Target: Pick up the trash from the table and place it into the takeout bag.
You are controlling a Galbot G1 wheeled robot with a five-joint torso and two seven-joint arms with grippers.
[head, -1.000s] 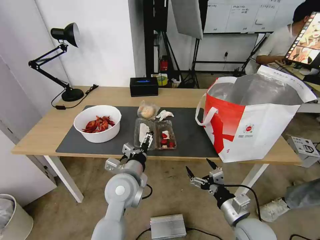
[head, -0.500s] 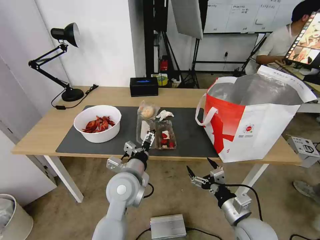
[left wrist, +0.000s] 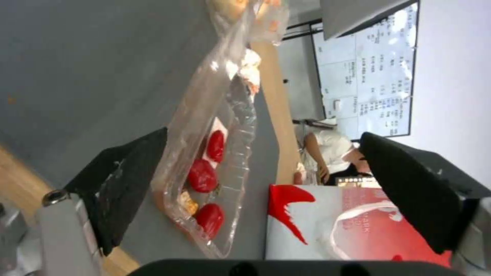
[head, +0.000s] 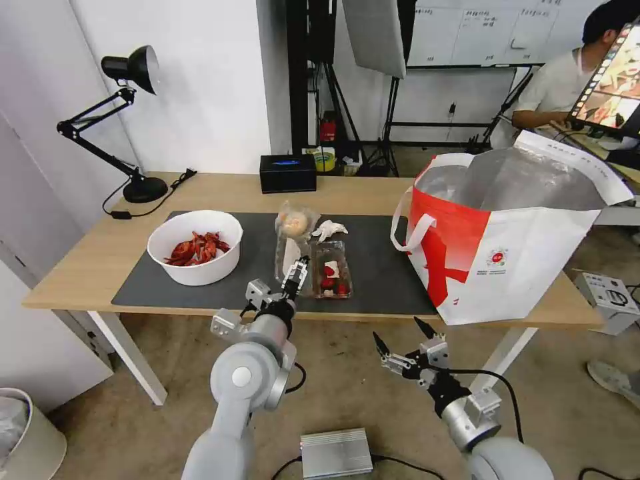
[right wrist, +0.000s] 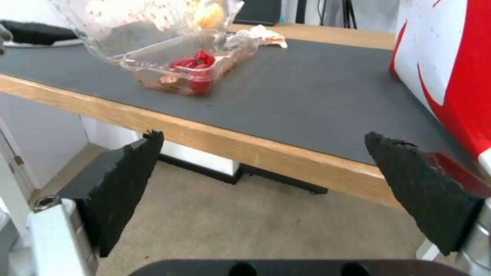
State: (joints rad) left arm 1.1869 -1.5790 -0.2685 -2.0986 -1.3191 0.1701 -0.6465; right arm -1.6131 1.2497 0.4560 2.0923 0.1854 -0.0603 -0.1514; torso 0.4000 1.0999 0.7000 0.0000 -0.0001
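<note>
On the table (head: 80, 267), a clear hinged tray (head: 330, 270) with red scraps lies near the front edge of the dark mat (head: 380, 267). Its lid half stands raised, leaning on one finger (left wrist: 122, 184) of my open left gripper (head: 298, 270), which is at the tray's left side. Behind the tray are a bagged bun (head: 295, 222) and a crumpled tissue (head: 329, 229). To the left sits a white bowl (head: 195, 247) of red crayfish shells. The takeout bag (head: 507, 233) stands open on the right. My right gripper (head: 397, 330) is held open in front of the table's front edge, holding nothing.
A black box (head: 287, 173) sits at the table's back edge and a black desk lamp (head: 130, 120) at the back left. On the floor are a metal box (head: 335, 452) and a bin (head: 27, 433). A person sits at the back right.
The tray's lid half has swung up a little further as my left gripper rose against it. The right arm has barely moved.
</note>
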